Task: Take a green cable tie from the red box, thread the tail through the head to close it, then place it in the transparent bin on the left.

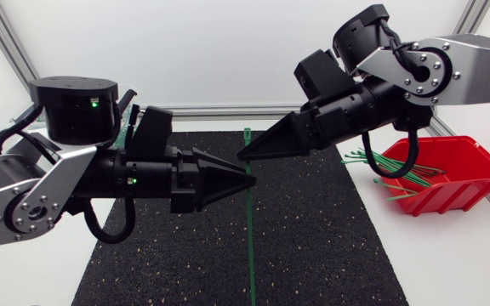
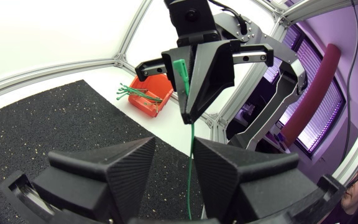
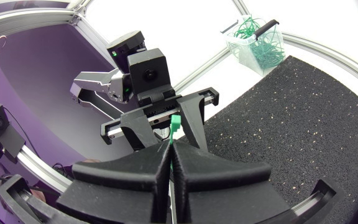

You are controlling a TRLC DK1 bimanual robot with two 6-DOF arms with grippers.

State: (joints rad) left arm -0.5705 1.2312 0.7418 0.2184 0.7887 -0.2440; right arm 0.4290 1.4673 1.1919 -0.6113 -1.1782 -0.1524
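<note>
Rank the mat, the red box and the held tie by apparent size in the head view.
1. mat
2. red box
3. tie: longer than the box here but far thinner; it hangs nearer the camera, so this rank is unsure.

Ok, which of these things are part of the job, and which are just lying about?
Job: cable tie, held in right tool; left tool; red box; transparent bin.
Lying about: black mat only.
</note>
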